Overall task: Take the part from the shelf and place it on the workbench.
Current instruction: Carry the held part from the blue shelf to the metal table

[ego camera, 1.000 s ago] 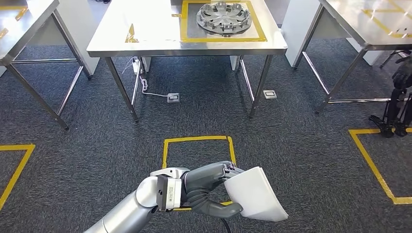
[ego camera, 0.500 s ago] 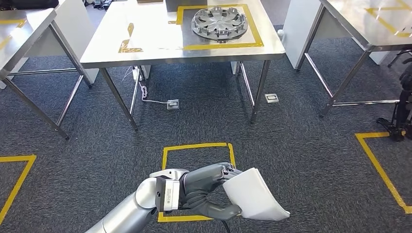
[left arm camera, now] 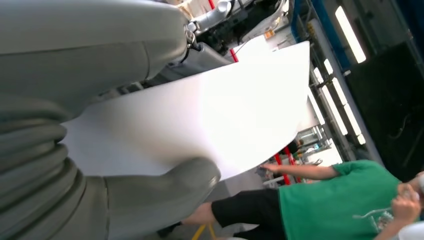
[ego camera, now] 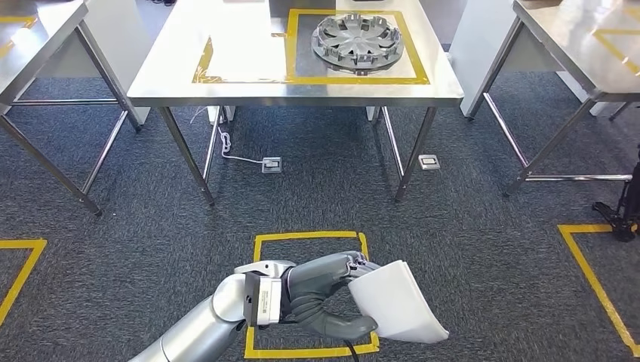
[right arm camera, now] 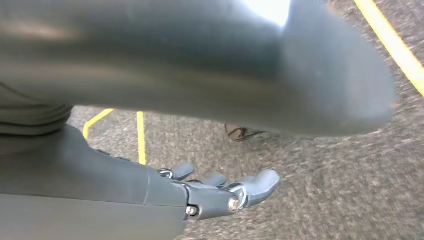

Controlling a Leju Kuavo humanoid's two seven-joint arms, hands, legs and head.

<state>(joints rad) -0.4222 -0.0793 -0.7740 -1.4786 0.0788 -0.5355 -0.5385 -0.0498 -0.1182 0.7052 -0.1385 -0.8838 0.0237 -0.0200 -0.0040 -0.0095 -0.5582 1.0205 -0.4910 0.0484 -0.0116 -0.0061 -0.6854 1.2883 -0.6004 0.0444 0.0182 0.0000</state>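
The white part [ego camera: 394, 302], a smooth curved sheet-like piece, sits in the robot's left hand [ego camera: 324, 296], held low over the carpet at the near edge of the yellow floor square [ego camera: 308, 294] taped on the grey carpet [ego camera: 151, 219]. The hand grips it by one edge: the grey thumb [ego camera: 343, 326] lies along the side of the part facing the robot, and the darker fingers [ego camera: 355, 265] curl over the far side, so the part is clamped between them. From the left wrist the same part [left arm camera: 200, 115] spreads wide and pale, with the thumb [left arm camera: 160, 192] pressed onto its face. The right hand [right arm camera: 220, 192] hangs over the carpet with its fingers apart and slightly bent, holding nothing. Beyond the yellow floor square, well apart from the part, stands the steel workbench [ego camera: 226, 87], its top marked with a yellow taped frame [ego camera: 355, 78]. Inside that frame lies a round grey wheel cover [ego camera: 355, 42]. Under the workbench a white cable [ego camera: 234, 147] runs to a floor socket [ego camera: 271, 164], and a second floor socket [ego camera: 429, 161] sits by the right legs. More steel tables [ego camera: 45, 38] flank the workbench on either side. In the left wrist view, past the part, a person in a green shirt [left arm camera: 345, 205] stands in the room.
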